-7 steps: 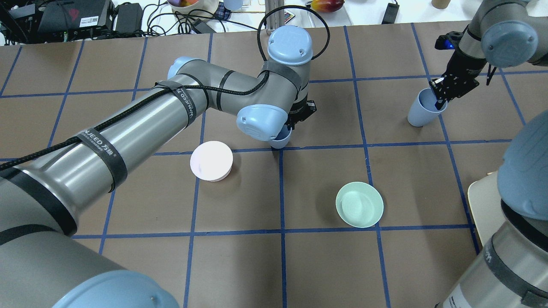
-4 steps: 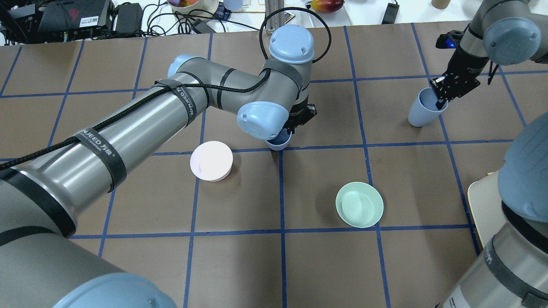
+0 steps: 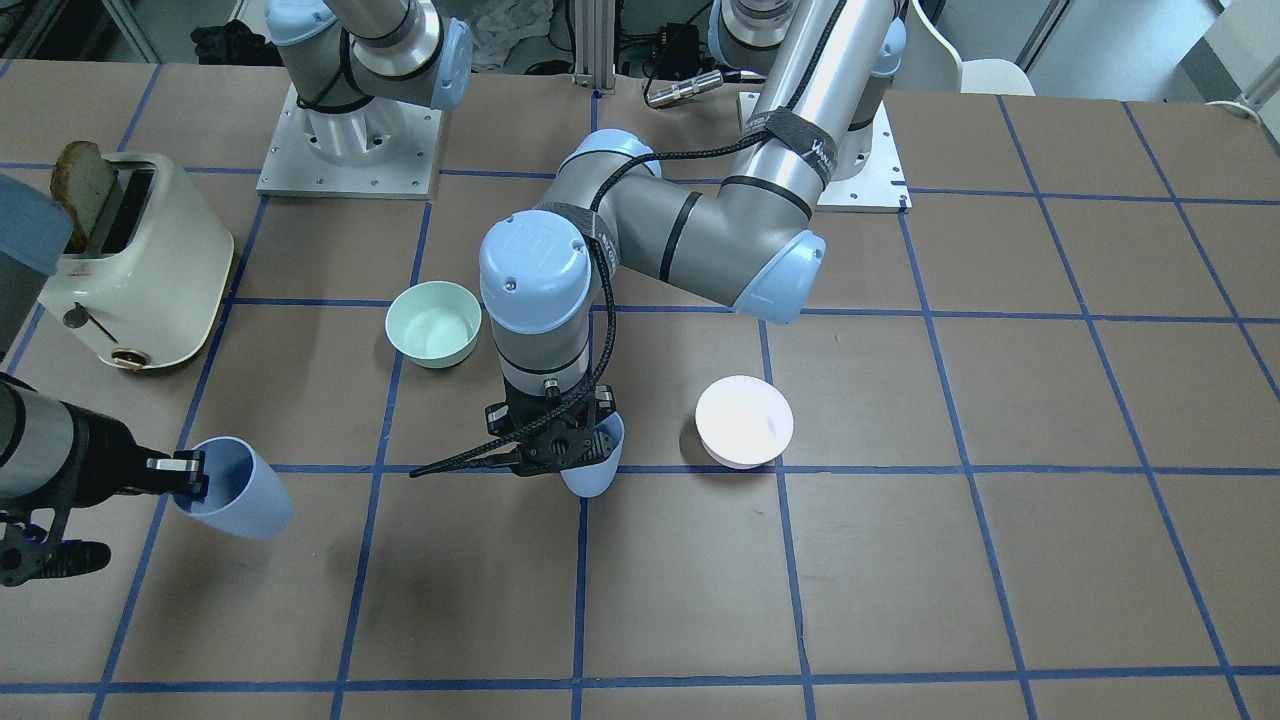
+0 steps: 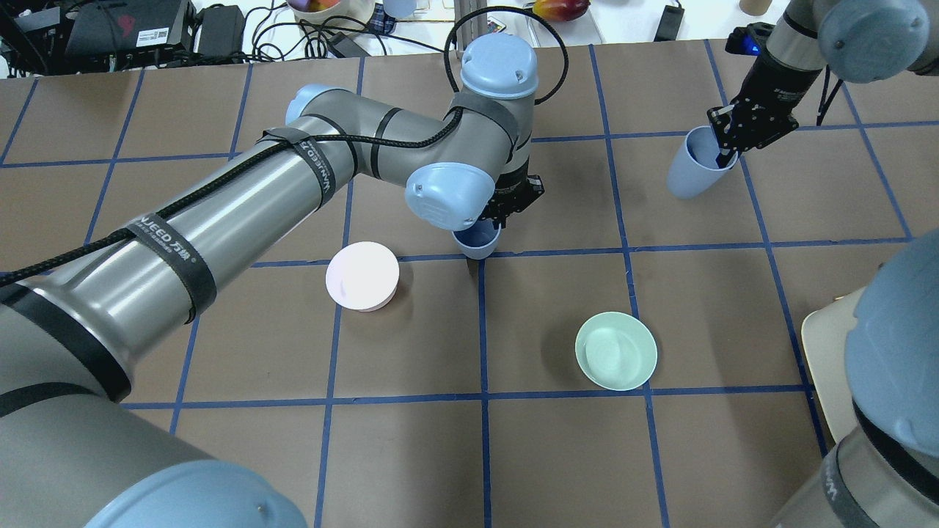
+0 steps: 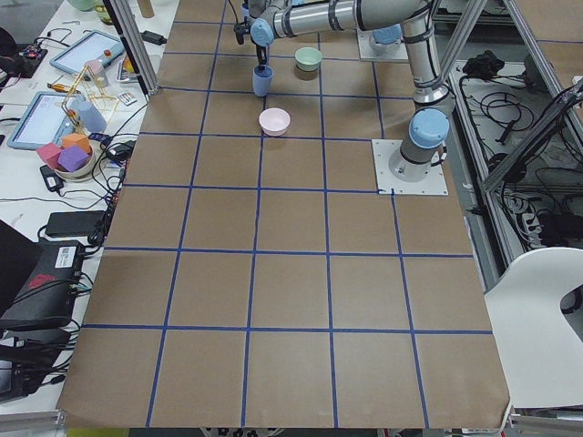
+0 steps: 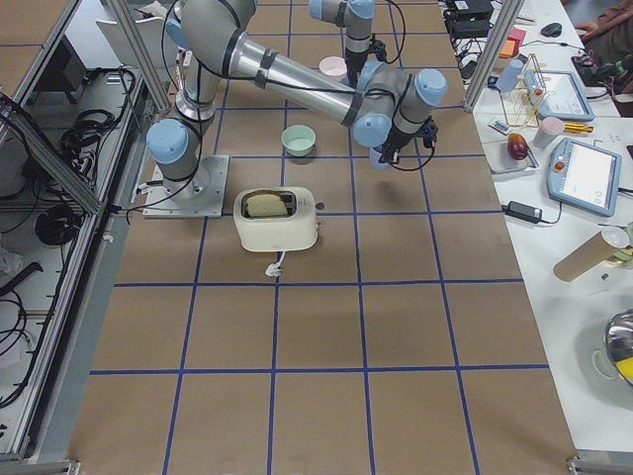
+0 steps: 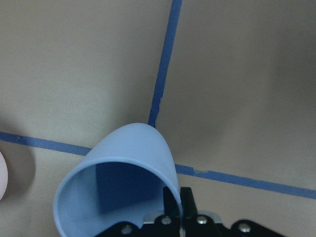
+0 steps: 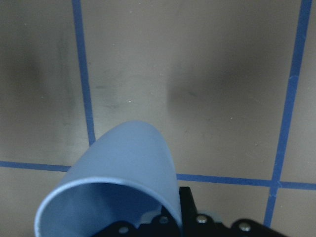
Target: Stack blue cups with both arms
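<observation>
Two periwinkle-blue cups are each pinched at the rim by a gripper. My left gripper (image 4: 496, 222) is shut on one blue cup (image 4: 477, 242) near the table's middle, beside a tape crossing. It also shows in the front view (image 3: 592, 468) and the left wrist view (image 7: 123, 173), tilted. My right gripper (image 4: 723, 149) is shut on the other blue cup (image 4: 692, 173) at the far right. That cup hangs tilted, seemingly off the table, in the front view (image 3: 236, 492) and the right wrist view (image 8: 123, 173). The cups are far apart.
A pale pink bowl (image 4: 362, 276) stands left of the left cup. A mint-green bowl (image 4: 615, 350) stands nearer the robot, to the right. A cream toaster (image 3: 140, 262) with bread stands on the robot's right side. Cables and gear lie beyond the far edge.
My right gripper has moved farther away and a little leftward with its cup, lifting it. My left gripper and its cup have shifted only slightly.
</observation>
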You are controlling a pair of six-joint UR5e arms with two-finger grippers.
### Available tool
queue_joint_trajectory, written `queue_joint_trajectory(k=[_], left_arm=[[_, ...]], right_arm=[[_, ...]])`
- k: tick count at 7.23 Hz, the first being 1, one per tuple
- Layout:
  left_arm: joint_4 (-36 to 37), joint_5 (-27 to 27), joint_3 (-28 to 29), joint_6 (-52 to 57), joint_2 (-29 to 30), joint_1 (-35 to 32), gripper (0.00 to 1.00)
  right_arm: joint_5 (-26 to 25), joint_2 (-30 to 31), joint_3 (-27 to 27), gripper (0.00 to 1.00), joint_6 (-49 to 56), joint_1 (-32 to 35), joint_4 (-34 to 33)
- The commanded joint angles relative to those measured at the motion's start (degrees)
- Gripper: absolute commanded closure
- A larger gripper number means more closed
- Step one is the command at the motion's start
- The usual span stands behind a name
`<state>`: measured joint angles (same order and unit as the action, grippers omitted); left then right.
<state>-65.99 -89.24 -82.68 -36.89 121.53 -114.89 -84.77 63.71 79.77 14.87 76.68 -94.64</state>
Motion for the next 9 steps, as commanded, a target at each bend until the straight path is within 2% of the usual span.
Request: queue_joint_trajectory(k=[1, 2, 3, 4, 6, 8, 9], left_arm=[[-2.8, 3.1, 0.1, 0.2, 0.1, 0.5, 1.0], [-3.6, 1.9, 0.1, 3.7, 0.0, 0.5, 0.87], [-3.6, 1.3, 0.1, 4.9, 0.1, 1.2, 0.54], [-3.4, 1.5, 0.1, 4.8, 0.3, 1.3, 0.01], [-3.6, 1.1, 2.9, 4.6, -1.7, 1.9, 0.0], [-11.3, 2.0, 9.3, 10.2, -6.1, 8.8, 0.0], [-19.1, 1.6, 10.9, 18.2, -9.4, 11.4, 0.0]], right_arm=[[1.3, 1.0, -0.3, 1.0, -4.1, 3.0, 0.9], [2.0, 1.6, -0.3, 1.0, -4.4, 3.6, 2.1], [2.0, 1.8, -0.2, 1.0, -4.4, 3.7, 2.5], [2.1, 1.9, -0.2, 1.0, -4.4, 3.7, 3.0], [2.1, 2.9, -0.1, 1.0, -6.9, 4.9, 3.7], [4.1, 4.6, 0.2, 1.0, -8.2, 7.2, 5.1], [6.5, 6.1, 0.1, 1.0, -12.4, 8.7, 5.8]])
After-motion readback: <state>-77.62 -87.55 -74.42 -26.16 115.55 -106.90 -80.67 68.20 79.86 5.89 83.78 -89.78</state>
